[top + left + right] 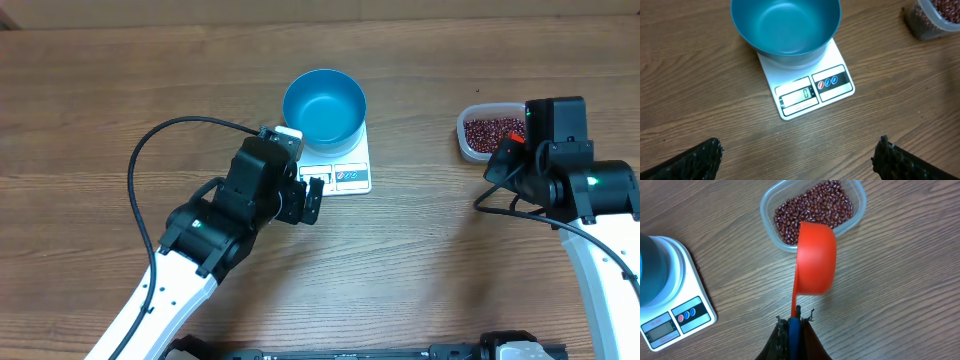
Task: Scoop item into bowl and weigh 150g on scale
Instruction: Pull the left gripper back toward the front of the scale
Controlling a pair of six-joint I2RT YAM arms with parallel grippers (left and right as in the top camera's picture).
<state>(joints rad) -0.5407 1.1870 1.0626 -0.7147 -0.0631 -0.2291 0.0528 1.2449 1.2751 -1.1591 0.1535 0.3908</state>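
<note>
The light blue bowl (324,108) (785,25) stands empty on the white scale (345,178) (815,90). My left gripper (311,200) (799,146) hovers open over bare wood just in front of the scale's display. The dark red beans (812,207) (487,131) lie in a clear plastic tub (856,220) at the right. My right gripper (795,317) is shut on the blue handle of an orange-red scoop (815,260) (514,137). The scoop's cup hangs over the tub's near rim, and its inside is hidden.
The left arm's black cable (150,150) loops over the table on the left. In the right wrist view the scale (675,315) and bowl (647,275) sit at the left edge, well apart from the tub.
</note>
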